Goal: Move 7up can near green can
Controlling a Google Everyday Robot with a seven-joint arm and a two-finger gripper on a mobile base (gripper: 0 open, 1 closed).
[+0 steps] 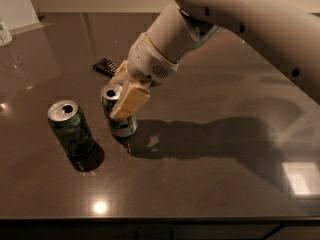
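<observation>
The 7up can [120, 124] stands upright on the dark tabletop, pale body with green markings and a silver top. My gripper [122, 94] reaches down from the upper right and is opening around it, one tan finger [131, 100] across its front. The green can [71, 128], dark green with a silver top, stands upright just to the left, a small gap between the two cans.
A small black object [105, 67] lies on the table behind the cans. A white container [5, 32] stands at the far left edge. The table's front edge [160, 218] runs along the bottom. My arm's shadow lies to the right.
</observation>
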